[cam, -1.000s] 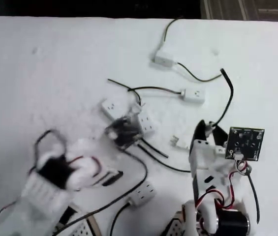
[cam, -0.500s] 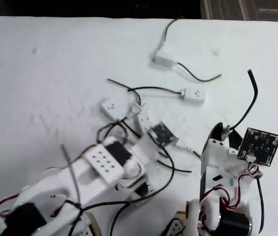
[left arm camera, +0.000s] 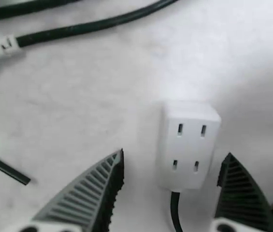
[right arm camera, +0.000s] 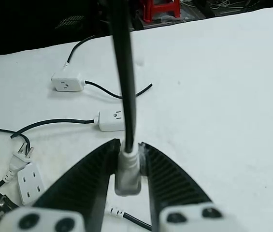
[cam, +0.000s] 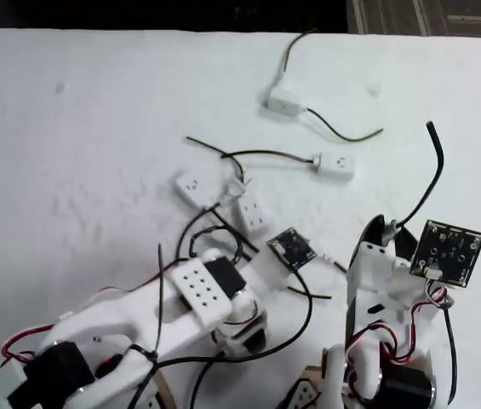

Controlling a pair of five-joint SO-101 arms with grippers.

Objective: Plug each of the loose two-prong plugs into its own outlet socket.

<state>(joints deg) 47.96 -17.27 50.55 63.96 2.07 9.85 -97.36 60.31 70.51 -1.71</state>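
Right gripper (right arm camera: 128, 147) clenched on a small white plug (right arm camera: 126, 176) held above the matte white bench (right arm camera: 223, 96), the plug's stiff black cord (right arm camera: 124, 72) rising upright. Left gripper (left arm camera: 175, 154) hangs spread wide, its ribbed wedge-shaped fingers (left arm camera: 100, 186) flanking a boxy white socket (left arm camera: 189, 140) with four narrow slots, lying flat on the bench.

So the left claw (left arm camera: 174, 159) hangs right over a double socket (left arm camera: 187, 145) lying on the table (left arm camera: 78, 96), socket between its spread fingers (left arm camera: 97, 188). The right claw (right arm camera: 126, 159) has a plug (right arm camera: 126, 173) pinched in it, cord (right arm camera: 124, 72) running upward. Beyond it sit a nearer socket (right arm camera: 111, 121) and a farther socket (right arm camera: 67, 83).
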